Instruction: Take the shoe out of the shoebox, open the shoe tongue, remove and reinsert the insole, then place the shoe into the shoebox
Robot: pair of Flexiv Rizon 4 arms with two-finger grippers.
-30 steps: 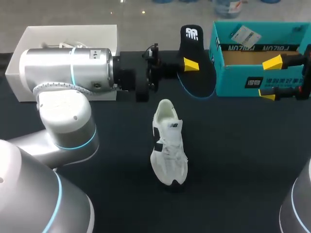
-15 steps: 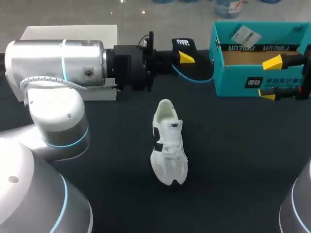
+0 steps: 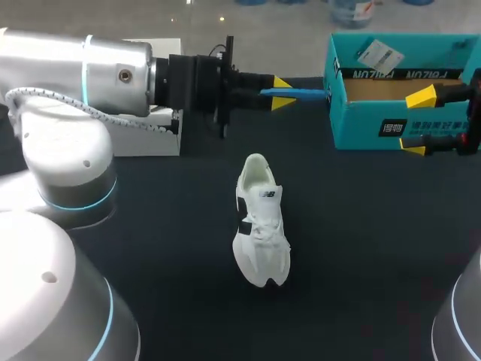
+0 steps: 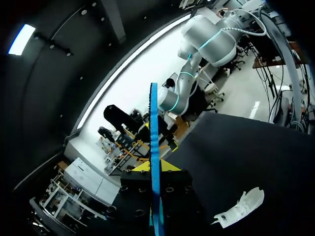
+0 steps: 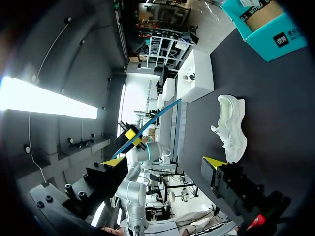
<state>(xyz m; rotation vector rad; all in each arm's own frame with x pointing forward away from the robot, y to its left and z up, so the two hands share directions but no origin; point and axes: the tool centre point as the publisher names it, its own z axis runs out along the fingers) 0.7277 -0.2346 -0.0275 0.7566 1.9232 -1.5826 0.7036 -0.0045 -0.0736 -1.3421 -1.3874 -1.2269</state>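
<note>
A white shoe (image 3: 259, 222) lies on the dark table, toe toward the near edge, and also shows as the shoe (image 4: 241, 209) and the shoe (image 5: 231, 128) in the wrist views. My left gripper (image 3: 275, 93) hovers behind it, shut on the black insole (image 3: 301, 94), which is turned edge-on and shows only its blue rim. In the left wrist view the insole (image 4: 154, 142) stands as a thin blue strip between the yellow tips of that gripper (image 4: 155, 167). My right gripper (image 3: 417, 120) is open beside the teal shoebox (image 3: 376, 120), holding nothing; its own view shows the gripper (image 5: 165, 162) wide apart.
A white box (image 3: 143, 139) sits at the back left, mostly hidden behind my left arm (image 3: 83, 68). The teal shoebox (image 5: 263, 24) stands open at the back right. Dark table (image 3: 361, 248) spreads around the shoe.
My left wrist has turned, bringing the insole from face-on to edge-on, and the arm has drawn back a little to the left. The shoe and the right arm have stayed put.
</note>
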